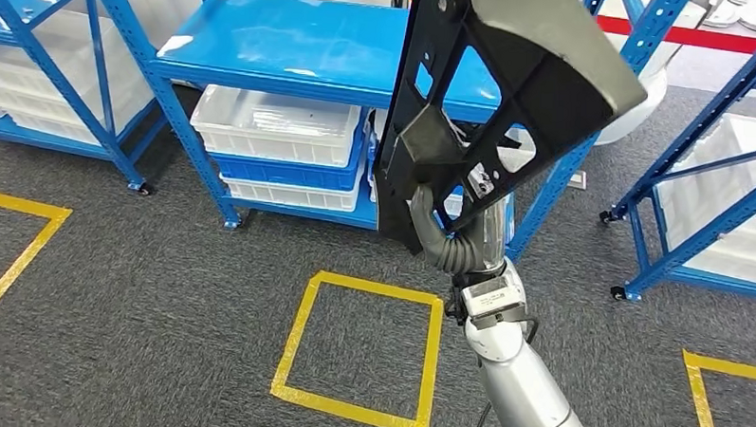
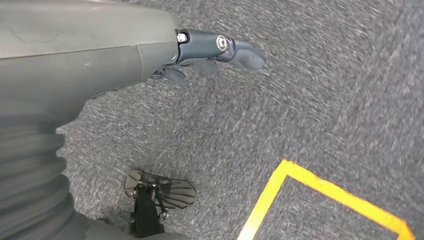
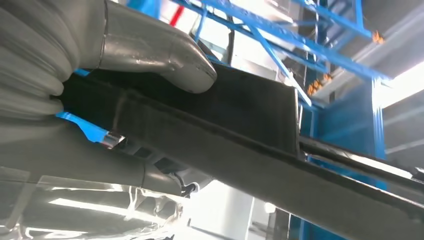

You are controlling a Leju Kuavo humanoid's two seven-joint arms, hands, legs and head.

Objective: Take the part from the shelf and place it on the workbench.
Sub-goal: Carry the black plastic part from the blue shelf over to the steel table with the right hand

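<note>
The part is a large black plastic frame with several cut-out openings and a grey padded face. It is raised upright and tilted in front of the blue shelf. My right hand grips its lower edge from below, on a silver arm coming up from the bottom right. In the right wrist view the thick grey thumb presses on the black part and the fingers wrap under it. My left hand hangs over the grey carpet, its dark fingers stretched out and holding nothing.
A blue shelf stands ahead with white and blue bins on its lower level. More blue racks stand at the left and right. Yellow tape squares mark the grey carpet.
</note>
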